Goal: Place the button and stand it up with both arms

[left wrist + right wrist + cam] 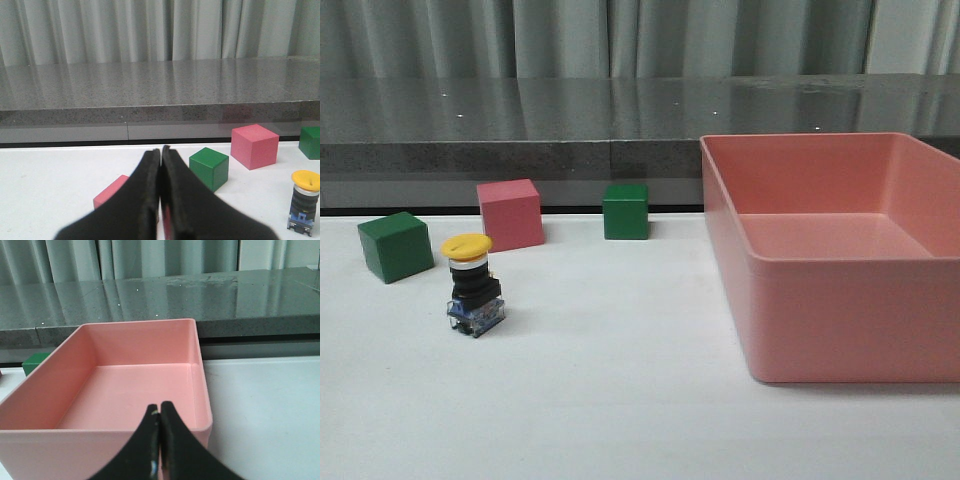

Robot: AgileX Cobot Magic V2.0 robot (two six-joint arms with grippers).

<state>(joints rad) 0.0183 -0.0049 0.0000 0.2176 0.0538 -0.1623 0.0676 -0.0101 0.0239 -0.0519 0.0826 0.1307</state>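
The push-button stands upright on its blue-clear square base near the left edge of the white worktop, toward the far side, with its yellow mushroom cap on top. It sits just in front of the row of cubes and touches none of them.

It looks like a rigid plastic part, light and not fragile, but top-heavy: the wide cap overhangs a narrower black collar, and the base is small. A sideways nudge would probably tip it. The cap is smooth and rounded, so it likely slips; the flat sides of the square base or the black collar seem the surer places to grip.

The left claw has its fingers pressed together with nothing between them, and the button is well apart from it. The right claw is likewise closed and empty, hovering at the near wall of the pink bin.

Counted: one push-button; two green cubes and; one pink cube in the front view, plus a second pink block seen only in the left wrist view, partly hidden behind the fingers; one pink bin at the right edge.
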